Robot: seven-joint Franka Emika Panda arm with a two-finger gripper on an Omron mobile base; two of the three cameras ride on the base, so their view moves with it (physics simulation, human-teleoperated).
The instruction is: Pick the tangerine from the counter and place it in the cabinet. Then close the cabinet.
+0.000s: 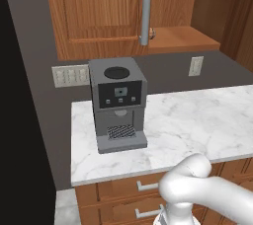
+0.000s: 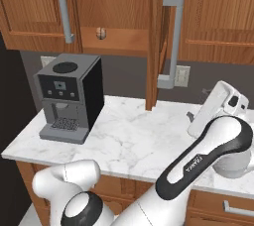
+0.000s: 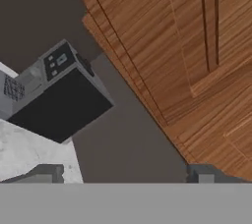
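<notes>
tangerine (image 2: pixel 101 33) on cabinet (image 2: pixel 119 41) shelf, apart from claw (image 3: pixel 123 176)

The white arm rises from the base, elbow bent, forearm reaching up to the right. The hand (image 2: pixel 224 102) is raised and tilted. Its two dark fingertips (image 3: pixel 49 173) stand well apart, jaws holding nothing.

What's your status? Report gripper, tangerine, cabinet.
Gripper open, empty. Tangerine on the cabinet shelf. Door open, not yet closed. Coffee machine left of it, on the counter.
</notes>
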